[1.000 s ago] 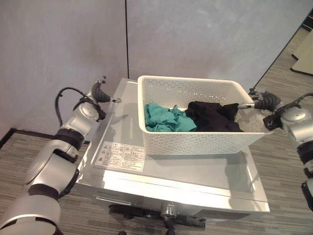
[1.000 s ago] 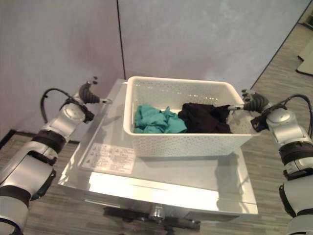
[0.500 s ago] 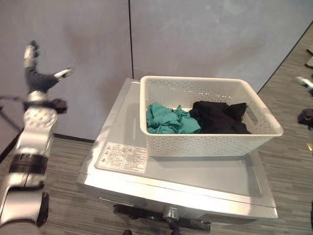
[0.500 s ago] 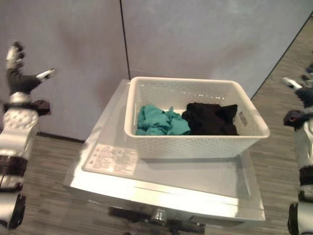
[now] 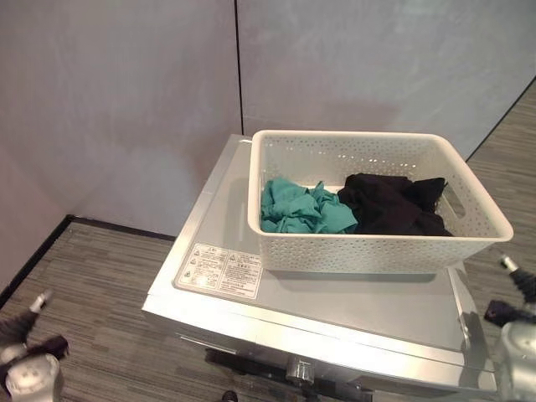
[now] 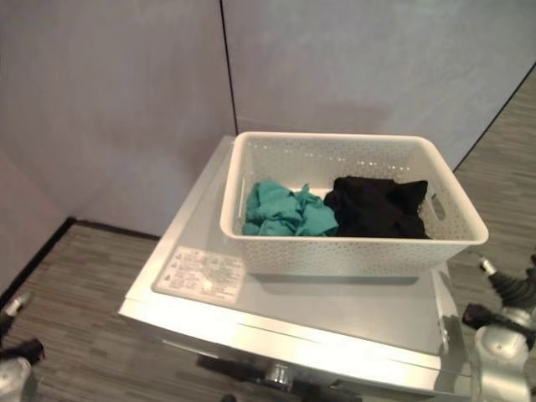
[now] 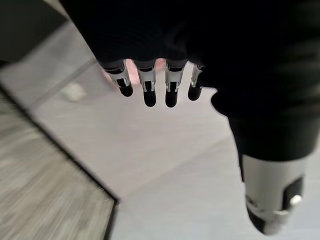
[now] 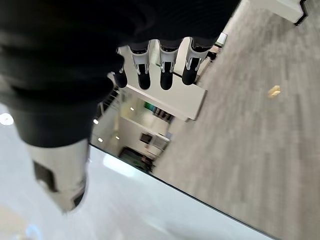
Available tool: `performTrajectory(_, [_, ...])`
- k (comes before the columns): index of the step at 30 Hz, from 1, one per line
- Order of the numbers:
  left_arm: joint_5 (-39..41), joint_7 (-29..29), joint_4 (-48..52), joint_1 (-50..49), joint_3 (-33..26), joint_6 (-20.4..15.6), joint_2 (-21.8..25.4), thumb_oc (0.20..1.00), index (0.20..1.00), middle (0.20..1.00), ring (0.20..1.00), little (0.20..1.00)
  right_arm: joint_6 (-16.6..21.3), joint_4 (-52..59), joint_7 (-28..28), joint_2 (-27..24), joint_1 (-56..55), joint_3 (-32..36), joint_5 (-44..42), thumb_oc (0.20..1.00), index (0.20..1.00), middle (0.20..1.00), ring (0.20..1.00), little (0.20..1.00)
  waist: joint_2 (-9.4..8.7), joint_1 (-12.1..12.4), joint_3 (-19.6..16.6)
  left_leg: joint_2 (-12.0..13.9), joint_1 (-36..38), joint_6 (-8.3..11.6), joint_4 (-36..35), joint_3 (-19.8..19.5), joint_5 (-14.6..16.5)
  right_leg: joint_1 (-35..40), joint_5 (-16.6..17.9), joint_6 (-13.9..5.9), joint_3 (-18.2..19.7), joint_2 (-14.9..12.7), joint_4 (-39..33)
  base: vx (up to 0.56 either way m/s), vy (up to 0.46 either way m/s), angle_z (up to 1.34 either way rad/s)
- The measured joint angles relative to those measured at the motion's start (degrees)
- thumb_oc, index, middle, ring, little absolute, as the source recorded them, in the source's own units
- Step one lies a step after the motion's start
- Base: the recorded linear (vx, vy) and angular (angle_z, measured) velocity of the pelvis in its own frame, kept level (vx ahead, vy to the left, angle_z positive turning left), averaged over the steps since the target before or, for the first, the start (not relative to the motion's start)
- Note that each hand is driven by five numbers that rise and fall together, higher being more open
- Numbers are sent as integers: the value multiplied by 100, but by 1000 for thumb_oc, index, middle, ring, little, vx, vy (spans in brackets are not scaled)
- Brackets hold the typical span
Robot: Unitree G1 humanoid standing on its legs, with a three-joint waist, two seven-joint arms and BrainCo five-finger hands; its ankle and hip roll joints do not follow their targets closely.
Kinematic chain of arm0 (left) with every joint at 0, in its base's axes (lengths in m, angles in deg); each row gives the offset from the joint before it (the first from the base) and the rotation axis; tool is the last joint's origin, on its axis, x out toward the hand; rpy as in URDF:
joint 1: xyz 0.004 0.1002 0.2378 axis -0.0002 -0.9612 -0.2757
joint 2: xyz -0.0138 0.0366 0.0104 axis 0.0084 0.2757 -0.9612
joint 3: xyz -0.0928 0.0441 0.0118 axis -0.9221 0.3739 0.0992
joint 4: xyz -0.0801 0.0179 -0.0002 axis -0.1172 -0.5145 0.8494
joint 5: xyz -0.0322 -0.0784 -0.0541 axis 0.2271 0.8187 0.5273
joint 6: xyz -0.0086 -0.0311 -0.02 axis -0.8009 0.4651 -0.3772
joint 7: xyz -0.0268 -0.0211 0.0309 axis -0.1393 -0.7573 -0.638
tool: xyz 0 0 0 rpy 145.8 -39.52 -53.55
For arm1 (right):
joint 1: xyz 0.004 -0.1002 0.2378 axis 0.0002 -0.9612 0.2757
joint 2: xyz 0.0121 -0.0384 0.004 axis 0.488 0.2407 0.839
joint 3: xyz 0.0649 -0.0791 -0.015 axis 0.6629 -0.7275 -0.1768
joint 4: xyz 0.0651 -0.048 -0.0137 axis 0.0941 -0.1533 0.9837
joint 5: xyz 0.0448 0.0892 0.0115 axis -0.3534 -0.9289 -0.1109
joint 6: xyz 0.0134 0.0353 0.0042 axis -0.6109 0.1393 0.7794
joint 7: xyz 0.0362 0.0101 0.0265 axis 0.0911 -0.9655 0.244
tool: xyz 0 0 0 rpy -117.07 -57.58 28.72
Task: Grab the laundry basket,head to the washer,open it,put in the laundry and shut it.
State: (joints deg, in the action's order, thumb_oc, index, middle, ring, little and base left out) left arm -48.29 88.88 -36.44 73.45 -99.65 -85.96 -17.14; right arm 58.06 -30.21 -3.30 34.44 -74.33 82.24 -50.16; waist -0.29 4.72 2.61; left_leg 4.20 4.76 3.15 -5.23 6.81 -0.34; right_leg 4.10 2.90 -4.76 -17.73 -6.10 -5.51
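**Basket parked on washer, door step pending**

The left robot hand (image 7: 160, 85) and right robot hand (image 8: 155, 65) are hanging low beside the washer (image 5: 352, 306), fingers straight, holding nothing. The perforated white laundry basket (image 5: 377, 251) is sitting on its smooth metal top, carrying crumpled teal (image 5: 301, 209) and black (image 5: 389, 205) clothes. Next, judging by this, comes reaching down for the door.

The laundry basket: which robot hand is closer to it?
The right hand. It sits low beside the washer, just below the laundry basket's right end. The left hand is far off to the left, above the floor.
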Motion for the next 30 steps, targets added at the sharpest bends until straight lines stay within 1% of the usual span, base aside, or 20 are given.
performTrajectory(2, [166,-120,-1293,17,454,5,-60,1000,1000,1000,1000,1000,89,-234,-3,89,74,-137,-53,1000,1000,1000,1000,1000,-8,-102,-110,17,-5,7,2,2,-1,-14,-16,12,2,14,-1,-54,-42,-3])
performTrajectory(3, [253,-253,-2358,163,912,98,-144,1000,1000,1000,1000,1000,144,-609,14,112,304,-257,-171,1000,1000,1000,1000,1000,-90,-175,-178,36,0,11,19,21,2,-21,-51,18,17,30,-1,-59,-48,-4])
performTrajectory(4, [365,-343,-2611,223,1016,195,-257,1000,1000,1000,1000,1000,121,-890,11,56,397,-364,-187,1000,1000,1000,1000,1000,-197,-186,-235,49,-17,15,19,24,1,-34,-58,13,19,43,-1,-61,-53,-3])
performTrajectory(6, [509,-437,-3244,453,1292,117,-412,1000,1000,1000,1000,1000,262,-1507,50,65,525,-558,-189,1000,1000,1000,1000,1000,-378,-163,-289,69,-78,32,24,30,-5,-70,-91,41,16,54,-2,-65,-50,-5])
performTrajectory(7, [671,-534,-3945,719,1390,175,-591,1000,1000,1000,1000,1000,280,-2068,83,-45,923,-727,-166,1000,1000,1000,1000,1000,-500,-186,-308,71,-82,39,31,108,-10,-106,-56,50,64,47,-2,-78,-69,-20])
performTrajectory(10, [822,-579,-4170,809,1646,159,-797,1000,1000,1000,1000,1000,412,-2687,198,-199,1325,-1063,-90,1000,1000,1000,1000,1000,-561,-195,-295,75,-88,14,63,193,14,-124,-22,45,68,20,-2,-63,-96,-16])
performTrajectory(11, [841,-627,-4379,939,1861,161,-843,1000,1000,1000,1000,1000,523,-3205,171,-358,1600,-1330,-29,1000,1000,1000,1000,1000,-624,-225,-325,80,-92,34,86,180,41,-106,-10,45,50,19,-1,-30,-96,-2])
performTrajectory(13, [849,-679,-4314,965,1865,158,-844,1000,1000,1000,1000,1000,525,-3420,143,-363,1673,-1364,-28,1000,1000,1000,1000,1000,-662,-200,-349,106,-91,53,89,175,54,-102,-6,45,48,40,0,-29,-103,1])
performTrajectory(14, [853,-708,-4274,969,2013,132,-815,1000,1000,1000,1000,1000,628,-3612,100,-376,1750,-1378,-75,1000,1000,1000,1000,1000,-682,-192,-345,123,-96,64,106,174,57,-92,-5,46,31,54,-1,-39,-122,1])
performTrajectory(16, [852,-804,-4279,991,2099,121,-798,1000,1000,1000,1000,1000,663,-4185,-72,-573,1923,-1541,-161,1000,1000,1000,1000,1000,-752,-186,-356,145,-99,82,115,151,47,-83,-6,48,22,73,-1,-60,-176,4])
performTrajectory(17, [847,-822,-4292,1016,2246,124,-760,1000,1000,1000,1000,1000,653,-4843,-177,-651,1975,-1679,-221,1000,1000,1000,1000,1000,-840,-159,-348,166,-115,91,133,120,38,-74,-17,66,6,100,2,-46,-109,19])
performTrajectory(18, [835,-868,-4293,1086,2370,125,-717,1000,1000,1000,1000,1000,430,-5837,-250,-660,1853,-2013,-232,1000,1000,1000,1000,1000,-916,-99,-343,182,-217,95,181,28,26,-98,-37,95,-24,133,8,-60,-89,28])
performTrajectory(19, [813,-884,-4297,1148,2510,126,-703,1000,1000,1000,1000,1000,266,-6397,-496,-593,1628,-2273,-300,1000,1000,1000,1000,1000,-919,-61,-341,186,-330,125,247,-32,-6,-150,-50,116,-44,152,43,-47,-38,34])
performTrajectory(20, [803,-913,-4302,1157,2633,130,-699,1000,1000,1000,1000,1000,98,-6924,-600,-435,1430,-2631,-248,1000,1000,1000,1000,1000,-880,-45,-318,188,-417,136,294,-100,-16,-190,-55,141,-75,161,21,-67,-50,30])
performTrajectory(22, [792,-1029,-4371,1184,2611,133,-802,1000,1000,1000,1000,1000,-159,-7714,-751,313,984,-2734,-368,1000,1000,1000,1000,1000,-543,-57,-82,205,-401,144,317,-167,-29,-130,-37,147,-137,182,3,-34,-14,16])
performTrajectory(23, [792,-1068,-4428,1208,2595,136,-876,1000,1000,1000,1000,1000,-199,-7879,-845,578,850,-2723,-506,1000,1000,1000,1000,1000,-343,-92,36,207,-371,144,319,-167,-29,-91,-38,146,-137,182,3,0,0,0])
performTrajectory(24, [794,-1092,-4543,1266,2576,151,-1040,1000,1000,1000,1000,1000,-257,-8113,-951,840,706,-2582,-717,1000,1000,1000,1000,1000,44,-196,176,192,-377,128,323,-163,-16,-88,-42,125,-139,158,1,0,0,0])
performTrajectory(26, [793,-1150,-4539,1268,2499,167,-1179,1000,1000,1000,1000,1000,-284,-8029,-927,792,601,-2447,-921,1000,1000,1000,1000,1000,455,-385,320,163,-377,125,321,-137,-11,-100,-18,103,-131,120,1,19,49,-3])
performTrajectory(28, [796,-1191,-4531,1223,2352,159,-1178,1000,1000,1000,1000,1000,-233,-7627,-833,577,387,-2322,-913,1000,1000,1000,1000,1000,670,-491,294,168,-362,118,317,-132,5,-87,-31,106,-133,116,0,15,61,-2])
performTrajectory(30, [795,-1202,-4520,1215,2263,116,-1138,1000,1000,1000,1000,1000,-21,-7247,-580,266,344,-2148,-911,1000,1000,1000,1000,1000,639,-529,276,218,-273,135,299,-120,12,-28,-53,111,-119,163,-1,12,54,-5])
